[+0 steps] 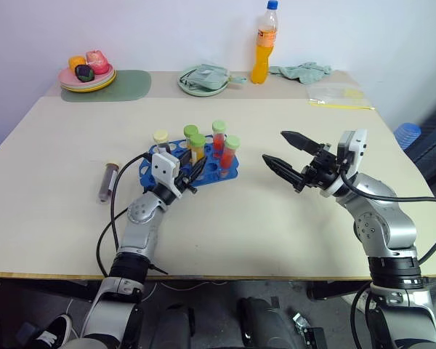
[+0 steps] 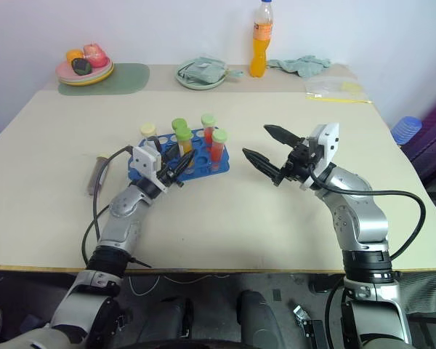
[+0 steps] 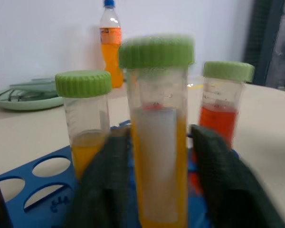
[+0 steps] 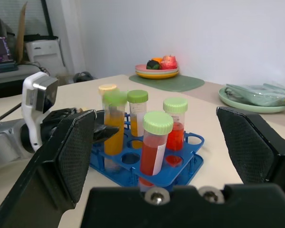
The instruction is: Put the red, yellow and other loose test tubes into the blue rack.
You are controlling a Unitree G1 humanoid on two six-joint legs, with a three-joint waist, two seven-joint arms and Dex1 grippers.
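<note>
Blue rack point(image 1: 219, 169) stands near mid-tabletop point(image 1: 225, 225), carrying 5 upright capped tubes: 1 cream-capped point(image 1: 160, 137), 2 with yellow liquid under green caps, 2 with red liquid under pale green caps point(image 4: 175, 124). Left pincer point(image 1: 192, 175) sits at the rack's near edge, its 2 black fingers point(image 3: 104, 185) flanking the nearer yellow tube point(image 3: 157, 133), which stands in a rack hole; in the left wrist view a thin gap shows on each side between finger and tube wall, so the jaws are parted and not clamped (contact at the very tips cannot be told). Right pincer point(image 1: 287, 157) hangs above the tabletop just to the right of the rack, fingers spread wide, holding and touching nothing; its tips point toward the rack. 1 more tube with dark contents point(image 1: 107, 181) lies on its side on the tabletop, left of the rack and apart from it, beside the left arm's cable. At the far edge: an orange drink bottle point(image 1: 264, 45) and a pale green plate point(image 1: 202, 81).
</note>
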